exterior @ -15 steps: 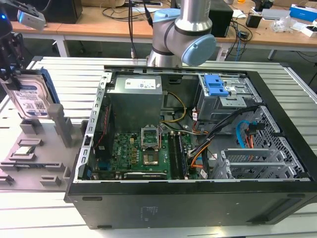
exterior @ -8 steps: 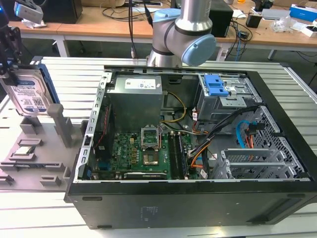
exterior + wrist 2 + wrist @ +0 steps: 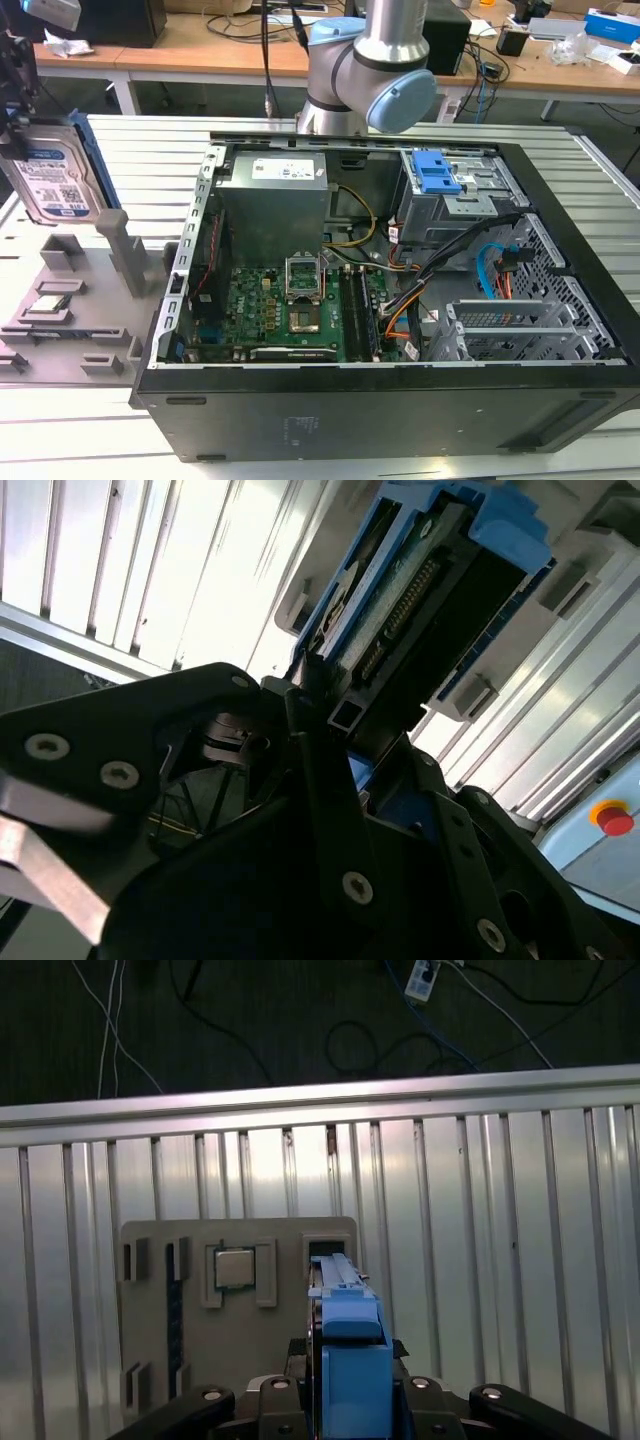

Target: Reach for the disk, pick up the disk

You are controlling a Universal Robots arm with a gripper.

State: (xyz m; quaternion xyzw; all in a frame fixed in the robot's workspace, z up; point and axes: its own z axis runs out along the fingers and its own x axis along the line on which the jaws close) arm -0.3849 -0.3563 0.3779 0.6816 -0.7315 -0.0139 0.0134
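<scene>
**Task status**

1. Reach: complete, judging by the grasp. The gripper (image 3: 347, 1392) is at the rectangular silver metal hard disk with the blue-and-white label and blue plastic side bracket (image 3: 55, 178). In both wrist views its black fingers stand on either side of the disk body (image 3: 420, 590), closed against it with no visible gap. The pincer is therefore judged to be clamped on the disk.

2. Pick-up: under way or essentially achieved. In the exterior view the disk hangs upright, label face towards the camera, directly above the flat grey plastic holder plate (image 3: 75, 330). Its lower edge appears just clear of the plate's grey upright posts (image 3: 120, 250). The first wrist view looks down along the blue bracket edge of the disk (image 3: 350, 1345) to the holder plate (image 3: 240, 1345) beneath. Whether the lower edge is fully free of the plate cannot be confirmed.

**Surroundings, relative to the holder plate**

- A square silver processor chip (image 3: 235, 1267) sits in a recess on the plate, just beside the disk's line.
- The plate rests on the slatted aluminium table (image 3: 500, 1260).
- The black open tower computer case (image 3: 400, 400) lies beside the plate, towards the exterior view's right, apart from the disk.
</scene>
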